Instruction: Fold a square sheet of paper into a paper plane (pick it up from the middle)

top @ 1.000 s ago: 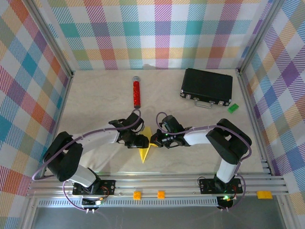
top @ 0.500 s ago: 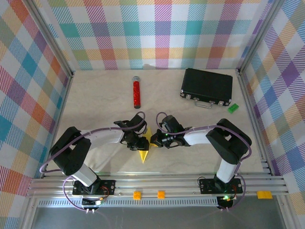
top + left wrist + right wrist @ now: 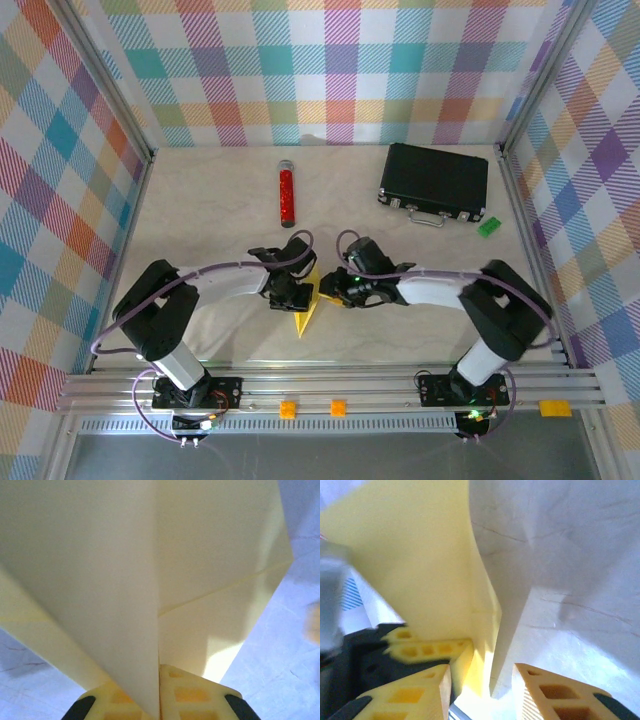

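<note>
here my left gripper (image 3: 295,296) pinches the creased yellow paper plane (image 3: 305,318); my right gripper (image 3: 328,294) gapes at its edge, bare table (image 3: 400,340) nearward.

You have 1 yellow paper plane (image 3: 304,318), 1 red cylinder (image 3: 287,196), 1 black case (image 3: 435,178) and 1 small green block (image 3: 488,227) on the counter (image 3: 200,210). Count 2 arms, the left arm (image 3: 215,285) and the right arm (image 3: 430,290), plus 3 small orange tabs (image 3: 288,408) (image 3: 338,407) (image 3: 555,407) along the front rail (image 3: 400,385)

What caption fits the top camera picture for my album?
Left fingers pinch the yellow paper plane while right fingers stand open by it, on a pale table.
</note>
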Controlling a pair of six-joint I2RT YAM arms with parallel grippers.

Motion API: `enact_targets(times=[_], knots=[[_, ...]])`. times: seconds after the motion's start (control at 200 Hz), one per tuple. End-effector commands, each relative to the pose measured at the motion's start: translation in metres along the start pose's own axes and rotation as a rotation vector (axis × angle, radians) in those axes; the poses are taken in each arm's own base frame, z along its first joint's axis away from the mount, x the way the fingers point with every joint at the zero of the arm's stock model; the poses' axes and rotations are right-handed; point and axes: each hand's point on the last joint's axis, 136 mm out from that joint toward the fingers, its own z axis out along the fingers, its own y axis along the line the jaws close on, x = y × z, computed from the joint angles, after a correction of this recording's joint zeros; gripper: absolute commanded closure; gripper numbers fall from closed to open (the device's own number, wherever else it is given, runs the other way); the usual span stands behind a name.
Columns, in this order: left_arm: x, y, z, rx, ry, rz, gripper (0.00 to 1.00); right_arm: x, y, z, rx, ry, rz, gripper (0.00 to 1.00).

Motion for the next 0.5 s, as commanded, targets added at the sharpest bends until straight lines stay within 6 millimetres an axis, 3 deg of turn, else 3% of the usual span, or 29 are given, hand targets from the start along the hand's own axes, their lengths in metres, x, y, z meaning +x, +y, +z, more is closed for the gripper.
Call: enact_targets(times=[0.0, 0.225, 0.495], knots=[[0.001, 0.010, 0.000, -0.097, 0.018, 0.012, 0.92, 0.000, -0.038, -0.028, 0.155, -0.060, 0.010, 0.60], [-0.002, 0.012, 0.007, -0.145, 0.024, 0.010, 0.88, 0.005, -0.054, -0.062, 0.184, -0.121, 0.021, 0.57], [0.005, 0.019, 0.016, -0.238, 0.050, 0.036, 0.89, 0.010, -0.064, -0.077, 0.179, -0.168, 0.047, 0.55]])
